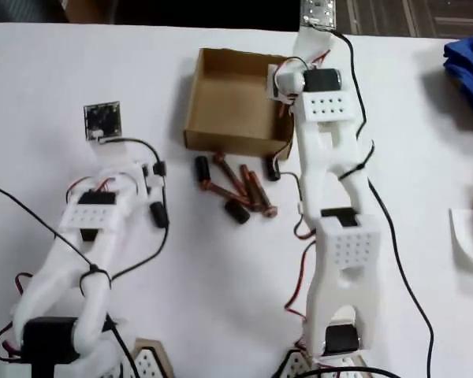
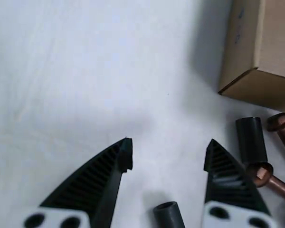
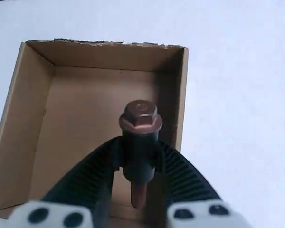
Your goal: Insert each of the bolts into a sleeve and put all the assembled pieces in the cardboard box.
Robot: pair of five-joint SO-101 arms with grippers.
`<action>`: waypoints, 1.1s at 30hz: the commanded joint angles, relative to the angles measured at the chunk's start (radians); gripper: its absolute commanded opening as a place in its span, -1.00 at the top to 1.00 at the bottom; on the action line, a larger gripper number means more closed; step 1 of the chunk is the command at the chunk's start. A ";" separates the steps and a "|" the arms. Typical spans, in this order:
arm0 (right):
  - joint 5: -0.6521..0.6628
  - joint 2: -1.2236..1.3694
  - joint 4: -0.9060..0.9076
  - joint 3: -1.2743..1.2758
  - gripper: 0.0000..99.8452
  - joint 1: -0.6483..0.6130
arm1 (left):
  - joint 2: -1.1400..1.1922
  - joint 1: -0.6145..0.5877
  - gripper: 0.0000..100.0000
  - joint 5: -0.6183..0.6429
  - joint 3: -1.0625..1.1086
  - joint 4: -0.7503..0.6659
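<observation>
My right gripper (image 3: pixel 138 144) is shut on an assembled piece (image 3: pixel 140 137), a copper bolt pushed through a black sleeve. It holds the piece upright above the inside of the cardboard box (image 3: pixel 104 56), near one side wall. From above, this gripper (image 1: pixel 284 85) hangs over the box's (image 1: pixel 225 144) right edge. My left gripper (image 2: pixel 168 154) is open just over the table, with a black sleeve (image 2: pixel 168 214) lying between its fingers. Loose copper bolts (image 1: pixel 251 189) and black sleeves (image 1: pixel 236 210) lie in front of the box. More of these sleeves (image 2: pixel 251 140) and bolts (image 2: pixel 265 174) lie beyond the left gripper.
White table all around. A blue cloth (image 1: pixel 469 67) lies at the far right edge and a white object (image 1: pixel 467 240) at the right. Black cables (image 1: pixel 154 244) trail across the table beside both arms.
</observation>
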 commanded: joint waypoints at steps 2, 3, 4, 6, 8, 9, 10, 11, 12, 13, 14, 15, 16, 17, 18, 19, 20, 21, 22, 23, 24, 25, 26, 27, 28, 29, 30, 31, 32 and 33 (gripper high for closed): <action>0.006 0.093 0.096 -0.190 0.96 -0.028 | 0.002 0.012 0.49 0.008 -0.004 -0.018; 0.006 0.116 0.124 -0.212 0.96 -0.030 | 0.002 0.012 0.49 0.008 -0.004 -0.018; 0.006 0.137 0.147 -0.232 0.96 -0.030 | 0.002 0.014 0.49 0.008 -0.004 -0.020; 0.006 0.173 0.177 -0.262 0.96 -0.030 | 0.002 0.014 0.49 0.008 -0.004 -0.020; 0.006 0.205 0.189 -0.282 0.96 -0.025 | 0.002 0.014 0.49 0.008 -0.004 -0.020; 0.006 0.219 0.189 -0.287 0.96 -0.024 | 0.002 0.014 0.49 0.008 -0.004 -0.020; 0.006 0.231 0.189 -0.290 0.96 -0.024 | 0.002 0.014 0.49 0.008 -0.004 -0.020; 0.006 0.243 0.189 -0.290 0.96 -0.024 | 0.002 0.014 0.49 0.008 -0.004 -0.020; 0.006 0.254 0.188 -0.290 0.96 -0.025 | 0.002 0.014 0.49 0.008 -0.004 -0.020; 0.006 0.265 0.188 -0.290 0.96 -0.027 | 0.002 0.014 0.49 0.008 -0.004 -0.020; 0.006 0.274 0.186 -0.290 0.96 -0.028 | 0.002 0.014 0.49 0.008 -0.004 -0.020; 0.006 0.282 0.185 -0.290 0.96 -0.030 | 0.002 0.014 0.49 0.008 -0.004 -0.020; 0.006 0.288 0.183 -0.290 0.96 -0.030 | 0.002 0.014 0.49 0.008 -0.004 -0.020; 0.006 0.294 0.183 -0.290 0.96 -0.030 | 0.002 0.014 0.49 0.008 -0.004 -0.020; 0.006 0.297 0.183 -0.290 0.96 -0.030 | 0.002 0.014 0.49 0.008 -0.004 -0.020; 0.006 0.300 0.183 -0.290 0.96 -0.030 | 0.002 0.014 0.49 0.008 -0.004 -0.020; 0.006 0.300 0.183 -0.290 0.96 -0.030 | 0.002 0.014 0.49 0.008 -0.004 -0.020; 0.006 0.300 0.183 -0.290 0.96 -0.030 | 0.002 0.014 0.49 0.008 -0.004 -0.020; 0.006 0.298 0.183 -0.290 0.96 -0.030 | 0.002 0.014 0.49 0.008 -0.004 -0.020; 0.006 0.295 0.183 -0.290 0.96 -0.030 | 0.002 0.014 0.49 0.008 -0.004 -0.020; 0.006 0.294 0.182 -0.290 0.96 -0.030 | 0.002 0.014 0.49 0.008 -0.004 -0.020; 0.006 0.292 0.173 -0.292 0.96 -0.030 | 0.002 0.014 0.49 0.008 -0.004 -0.020; 0.006 0.292 0.163 -0.292 0.96 -0.030 | 0.002 0.014 0.49 0.008 -0.004 -0.020; 0.008 0.292 0.160 -0.292 0.95 -0.030 | 0.002 0.014 0.49 0.008 -0.004 -0.020; 0.008 0.294 0.154 -0.292 0.92 -0.030 | 0.002 0.014 0.49 0.008 -0.004 -0.020; 0.008 0.294 0.150 -0.292 0.87 -0.033 | 0.002 0.014 0.49 0.008 -0.004 -0.020; 0.008 0.295 0.150 -0.292 0.79 -0.039 | 0.002 0.014 0.49 0.008 -0.004 -0.020; 0.008 0.295 0.150 -0.292 0.68 -0.045 | 0.002 0.014 0.49 0.008 -0.004 -0.020; 0.008 0.297 0.150 -0.292 0.58 -0.053 | 0.002 0.014 0.49 0.008 -0.004 -0.020; 0.008 0.297 0.148 -0.292 0.48 -0.061 | 0.002 0.014 0.49 0.008 -0.004 -0.020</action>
